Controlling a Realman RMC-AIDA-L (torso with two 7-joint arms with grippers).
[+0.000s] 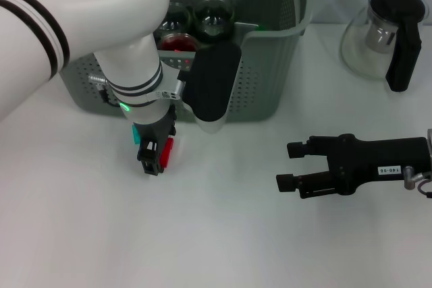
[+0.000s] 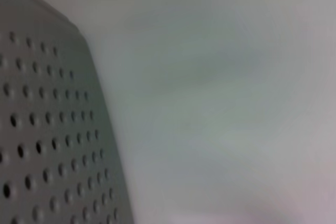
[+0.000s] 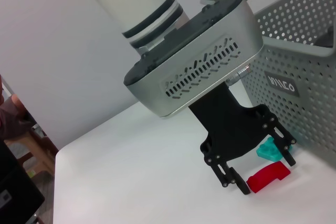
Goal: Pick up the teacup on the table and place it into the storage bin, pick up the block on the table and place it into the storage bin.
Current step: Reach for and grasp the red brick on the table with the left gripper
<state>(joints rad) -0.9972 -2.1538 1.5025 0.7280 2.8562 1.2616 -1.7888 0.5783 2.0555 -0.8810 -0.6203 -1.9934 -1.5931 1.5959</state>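
Left gripper (image 1: 152,156) down at the table just in front of the bin (image 1: 270,65), fingers spread either side of the red block (image 1: 166,152), not clamped on it. Teal block (image 3: 269,149) lies just beside, toward the bin. Cups (image 1: 214,18) sit inside the bin. Right gripper (image 1: 291,165) idle over the table, jaws apart, holding nothing.

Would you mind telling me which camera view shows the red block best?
The right wrist view shows it best: the red block lies in plain sight on the table by the left gripper, beside a teal block. The head view shows only a sliver of red at the gripper. The left wrist view shows none of it.
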